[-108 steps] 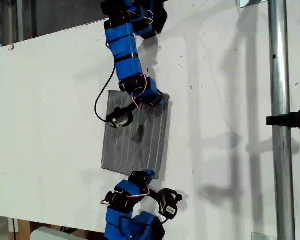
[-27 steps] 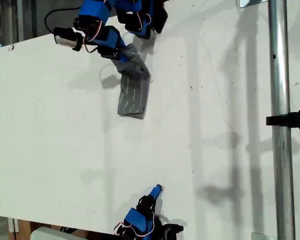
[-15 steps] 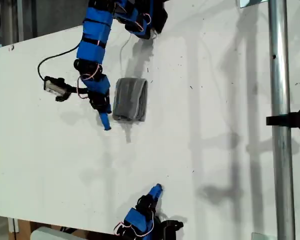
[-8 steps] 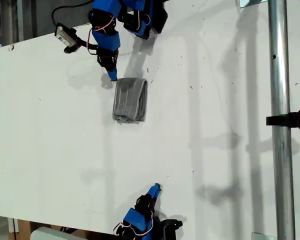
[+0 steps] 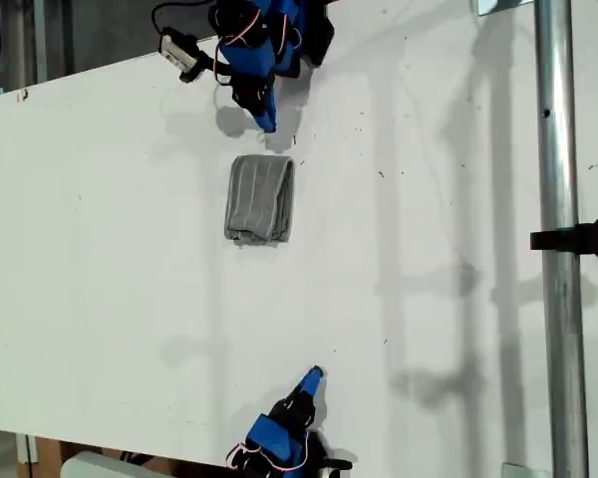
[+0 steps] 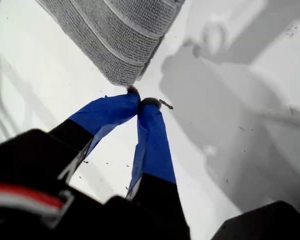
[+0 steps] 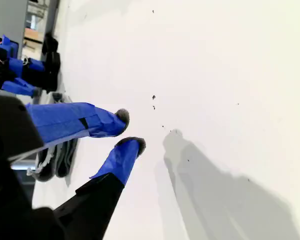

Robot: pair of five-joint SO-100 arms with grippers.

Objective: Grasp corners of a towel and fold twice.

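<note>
Inspection finds the towel (image 5: 260, 198) lying flat on the white table (image 5: 100, 249) as a compact, narrow rectangle, and by that shape I judge both folds done. The step in hand is withdrawal, and to do it well each arm should lift clear without grazing the cloth's upper edge, since a snagged layer would spring the fold open. My first gripper (image 6: 139, 102) sits just beside one short end of the towel, apart from it; its blue fingertips meet and hold nothing. My second gripper (image 7: 129, 129) is well apart from the towel, on the side opposite the first gripper, with a narrow gap between its tips and nothing held. The towel is grey with fine pale stripes running along its length. The end near my first gripper looks tidy and rounded; the far end shows slightly uneven, bunched layers. Its corners are tucked into the stack and cannot be told apart.
</note>
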